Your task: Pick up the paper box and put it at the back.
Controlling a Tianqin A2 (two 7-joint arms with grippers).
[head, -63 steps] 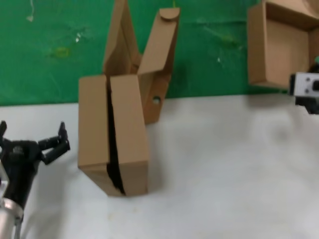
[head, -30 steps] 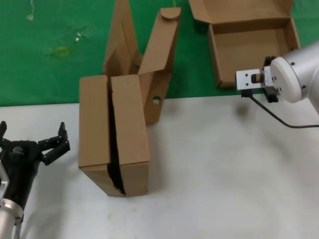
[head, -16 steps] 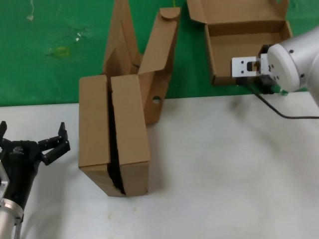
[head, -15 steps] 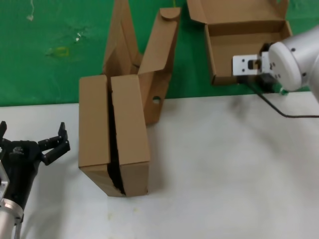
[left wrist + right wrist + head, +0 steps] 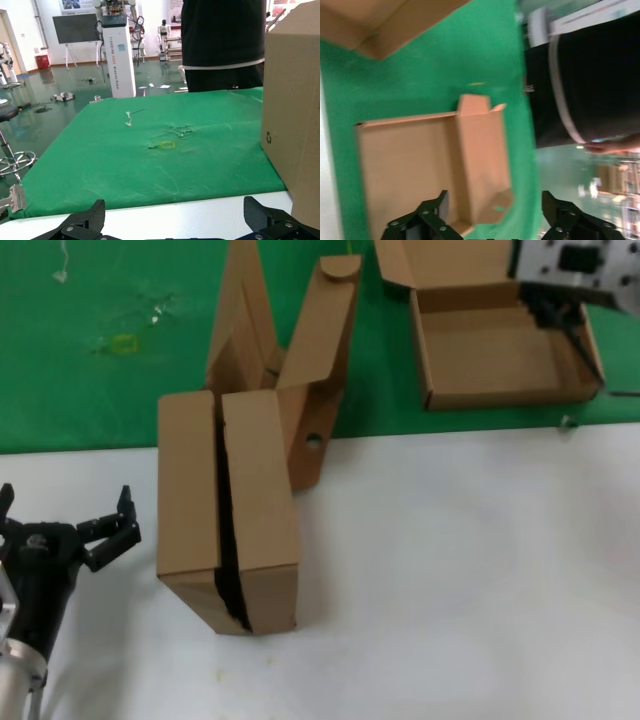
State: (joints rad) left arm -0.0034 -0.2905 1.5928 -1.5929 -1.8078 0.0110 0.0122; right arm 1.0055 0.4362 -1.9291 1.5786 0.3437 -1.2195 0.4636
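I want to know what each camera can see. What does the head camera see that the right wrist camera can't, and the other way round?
Only the head view shows the two joined brown boxes in full, standing on the white tabletop, and the left gripper open beside them.

Only the wrist views show a person in black clothes standing past the green cloth.

Both show the paper box lying open on the green cloth, with the right gripper open above it.
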